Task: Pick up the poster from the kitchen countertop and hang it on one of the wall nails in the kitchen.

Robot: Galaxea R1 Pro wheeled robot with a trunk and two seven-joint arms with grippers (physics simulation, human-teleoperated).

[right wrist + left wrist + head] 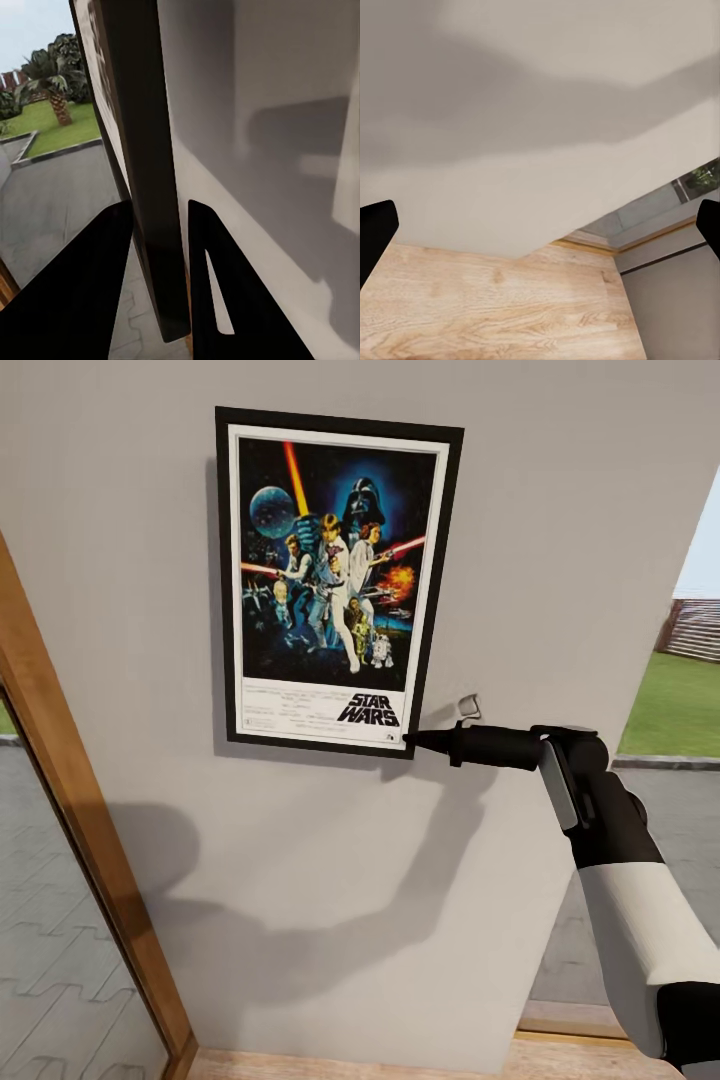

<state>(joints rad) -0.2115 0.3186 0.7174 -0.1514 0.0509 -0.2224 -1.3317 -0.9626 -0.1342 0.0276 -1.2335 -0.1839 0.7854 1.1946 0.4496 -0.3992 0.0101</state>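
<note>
While my right gripper (412, 739) pinches the lower five-o'clock corner of the poster (333, 575), its fingers (82, 285) either side of the black frame, flat against the pale grey wall (560, 540), my left gripper (540, 225) spread wide, holding nothing, over light wood floor (495, 315), wooden door frame (70, 810) at eight o'clock.

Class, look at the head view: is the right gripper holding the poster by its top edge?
No: the right gripper grips the poster at its bottom right corner, against the pale grey wall.
</note>
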